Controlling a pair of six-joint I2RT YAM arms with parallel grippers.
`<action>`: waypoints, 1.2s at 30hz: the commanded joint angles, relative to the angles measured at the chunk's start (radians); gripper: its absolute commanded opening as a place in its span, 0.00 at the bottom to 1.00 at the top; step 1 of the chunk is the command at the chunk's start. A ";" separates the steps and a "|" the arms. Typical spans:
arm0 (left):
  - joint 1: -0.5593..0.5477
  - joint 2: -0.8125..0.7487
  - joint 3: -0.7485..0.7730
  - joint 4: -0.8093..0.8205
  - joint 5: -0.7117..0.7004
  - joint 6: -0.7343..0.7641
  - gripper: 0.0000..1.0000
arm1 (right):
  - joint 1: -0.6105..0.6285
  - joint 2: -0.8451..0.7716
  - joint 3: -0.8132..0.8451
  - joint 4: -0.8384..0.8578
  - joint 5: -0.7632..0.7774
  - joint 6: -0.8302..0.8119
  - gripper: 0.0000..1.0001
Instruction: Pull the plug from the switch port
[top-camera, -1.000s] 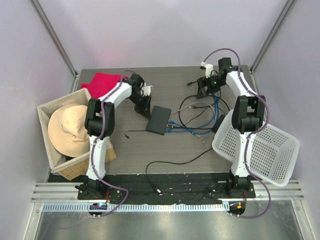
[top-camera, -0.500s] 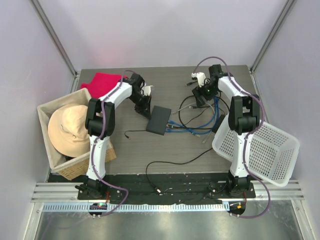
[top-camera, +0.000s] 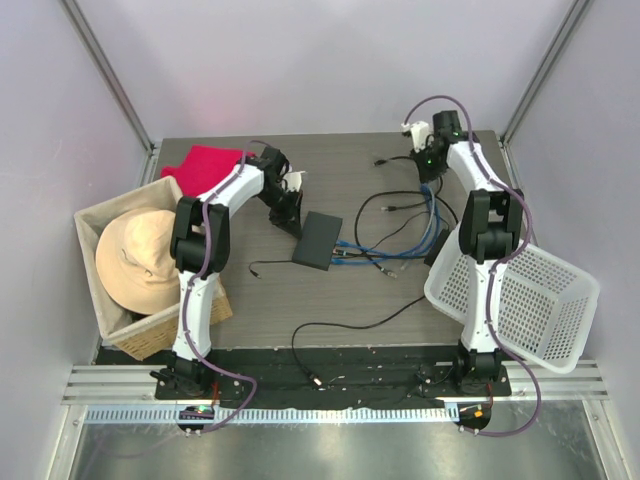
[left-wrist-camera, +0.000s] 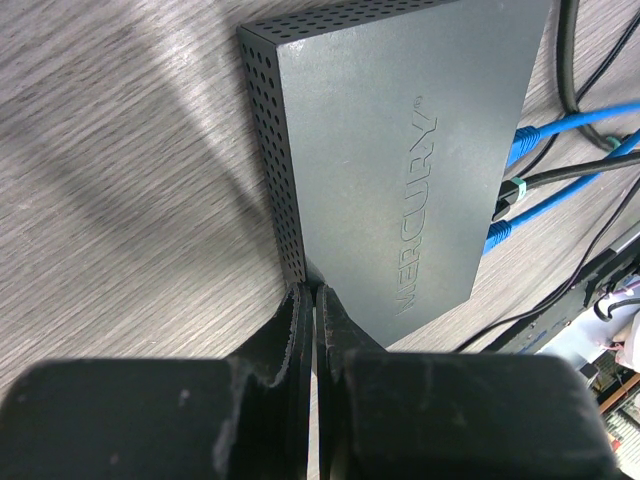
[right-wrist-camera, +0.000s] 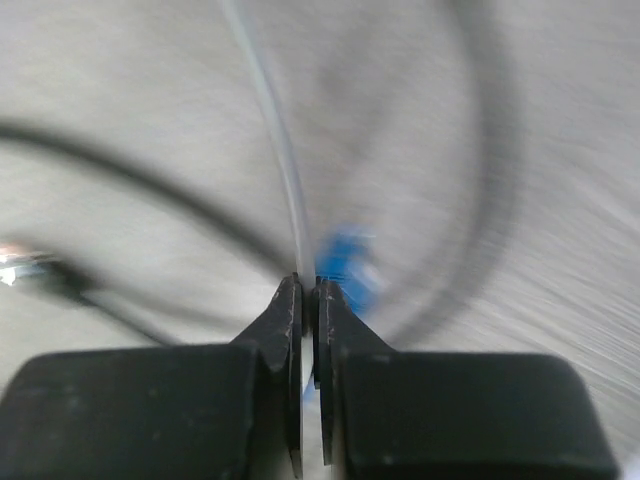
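**Item 1, left tool** (left-wrist-camera: 310, 292). My fingers are pressed together with nothing between them. Their tips sit at the near corner of the switch, low against its perforated side wall.

**Item 2, right tool** (right-wrist-camera: 308, 285). My fingers are together, tip to tip. The wrist view is blurred. A thin pale cable (right-wrist-camera: 272, 130) runs up from the tips, and a blue smear (right-wrist-camera: 345, 262) lies just beside them. I cannot tell whether either is pinched. From above, this tool hangs at the far right of the surface, well apart from the switch.

**Item 3, switch** (left-wrist-camera: 400, 150). Flat matte-black box with "MERCURY" embossed on its lid. It lies flat near the middle of the surface (top-camera: 260, 300).

**Item 4, plugs.** Two blue plugs (left-wrist-camera: 521, 146) and one black plug (left-wrist-camera: 508, 196) between them are all seated in the port edge, which faces away from my left tool.

**Item 5, cables.** Blue cables (top-camera: 385, 250) trail from the switch toward the right arm. Black cables (top-camera: 340, 323) loop loosely across the surface.

**Item 6, surroundings.**
- A straw hat (top-camera: 135, 262) sits in a woven bin (top-camera: 95, 215) at the left.
- A red cloth (top-camera: 205, 162) lies behind the bin.
- A white perforated basket (top-camera: 540, 300) sits tilted at the right edge.
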 joint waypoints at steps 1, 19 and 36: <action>-0.024 0.027 -0.032 0.091 -0.050 0.014 0.00 | -0.075 0.018 0.099 0.132 0.237 0.051 0.01; -0.007 -0.063 0.043 0.039 0.107 0.108 0.56 | 0.014 -0.117 0.001 -0.015 -0.673 0.321 0.66; -0.005 -0.017 -0.028 0.045 0.094 0.038 0.52 | 0.249 -0.007 -0.188 0.021 -0.608 0.403 0.33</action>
